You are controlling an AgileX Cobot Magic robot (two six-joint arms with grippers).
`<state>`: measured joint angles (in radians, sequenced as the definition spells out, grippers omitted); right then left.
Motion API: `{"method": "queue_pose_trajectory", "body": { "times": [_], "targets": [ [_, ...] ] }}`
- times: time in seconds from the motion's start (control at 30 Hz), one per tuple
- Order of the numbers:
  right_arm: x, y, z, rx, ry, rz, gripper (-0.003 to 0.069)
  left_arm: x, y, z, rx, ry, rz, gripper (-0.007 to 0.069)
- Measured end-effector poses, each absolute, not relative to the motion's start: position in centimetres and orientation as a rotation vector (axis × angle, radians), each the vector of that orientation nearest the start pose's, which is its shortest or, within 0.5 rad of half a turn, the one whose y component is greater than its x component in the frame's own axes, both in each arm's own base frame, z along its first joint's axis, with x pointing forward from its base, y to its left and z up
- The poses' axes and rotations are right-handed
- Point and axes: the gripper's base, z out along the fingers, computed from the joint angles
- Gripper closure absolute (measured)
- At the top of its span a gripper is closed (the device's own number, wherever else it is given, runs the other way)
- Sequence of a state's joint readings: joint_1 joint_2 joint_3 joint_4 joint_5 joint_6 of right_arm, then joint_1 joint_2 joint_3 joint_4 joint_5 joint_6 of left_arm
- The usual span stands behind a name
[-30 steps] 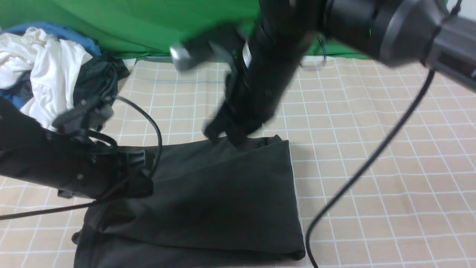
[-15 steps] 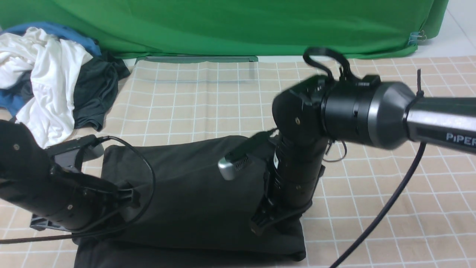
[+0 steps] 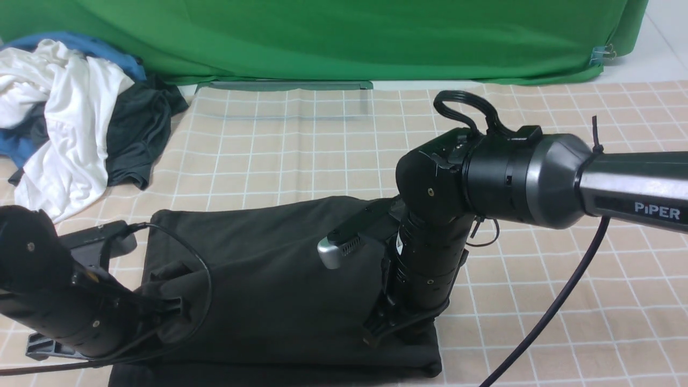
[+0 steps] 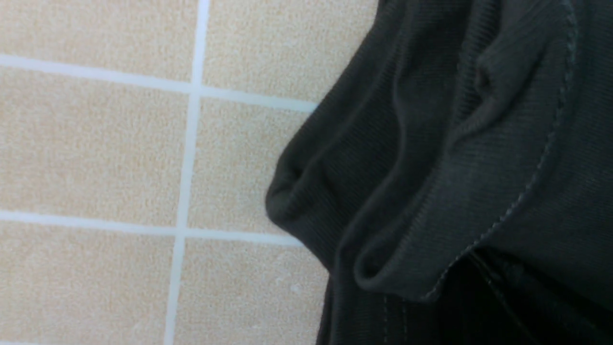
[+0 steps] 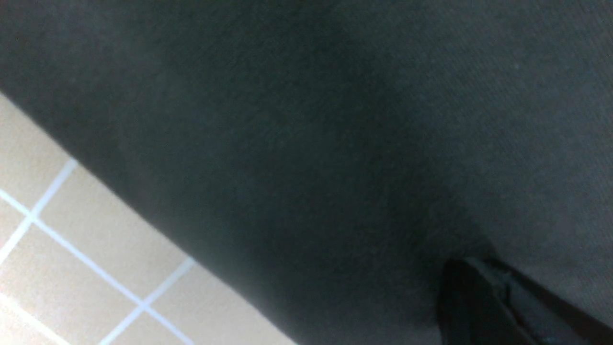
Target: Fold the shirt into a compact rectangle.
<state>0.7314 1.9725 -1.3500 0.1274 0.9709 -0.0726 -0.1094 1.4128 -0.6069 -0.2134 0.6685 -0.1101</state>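
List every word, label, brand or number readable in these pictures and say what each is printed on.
"PiPER": white letters on the right arm's grey forearm tube.
Small white sticker on the right arm's black wrist housing: too small to read.
Folded black cotton shirt: no print or label showing.

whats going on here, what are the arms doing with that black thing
Two robot arms are folding a black shirt on a checked cloth. It already lies as a rough rectangle. The right gripper is down at its near right corner, the left gripper at its bunched left edge; both are shut. A pile of other clothes sits far left, untouched.
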Motion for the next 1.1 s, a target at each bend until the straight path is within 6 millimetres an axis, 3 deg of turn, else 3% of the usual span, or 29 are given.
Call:
{"method": "queue_pose_trajectory", "body": {
  "times": [0.1,0.17,0.2,0.4,0.47,0.5,0.53,0.63,0.77,0.9,1.1],
  "targets": [
    [27.7,25.7,17.3,-1.115,2.895,0.178,0.0621,21.4,-3.5,18.9,-0.195,2.920,-0.250,0.0606],
    [27.9,24.8,18.7,-1.099,2.879,0.159,0.0621,21.5,-3.5,21.2,-0.154,2.859,-0.245,0.0606],
    [28.0,24.6,19.0,-1.097,2.871,0.157,0.0621,21.5,-3.5,21.4,-0.151,2.857,-0.245,0.0606],
    [29.2,19.2,26.5,-0.862,2.741,0.176,0.0621,19.3,-3.4,27.6,-0.112,2.643,-0.297,0.0606],
    [29.2,17.2,28.7,-0.779,2.700,0.182,0.0621,18.1,-3.4,28.8,-0.105,2.593,-0.321,0.0606],
    [29.3,17.0,28.7,-0.772,2.702,0.179,0.0621,18.0,-3.4,29.0,-0.104,2.588,-0.322,0.0606],
    [29.3,15.2,30.5,-0.706,2.663,0.176,0.0621,16.8,-3.3,30.1,-0.080,2.535,-0.331,0.0606],
    [28.7,12.8,33.1,-0.627,2.597,0.169,0.0621,15.2,-3.1,31.4,-0.043,2.455,-0.333,0.0606],
    [26.1,10.1,37.7,-0.555,2.434,0.166,0.0621,12.2,-2.8,33.5,-0.020,2.310,-0.345,0.0606],
    [23.0,8.8,41.7,-0.513,2.241,0.187,0.0621,9.4,-2.6,34.8,-0.011,2.188,-0.362,0.0606],
    [19.1,7.4,45.1,-0.481,2.068,0.204,0.0621,7.6,-2.4,35.5,-0.023,2.114,-0.380,0.0606]
  ]
}}
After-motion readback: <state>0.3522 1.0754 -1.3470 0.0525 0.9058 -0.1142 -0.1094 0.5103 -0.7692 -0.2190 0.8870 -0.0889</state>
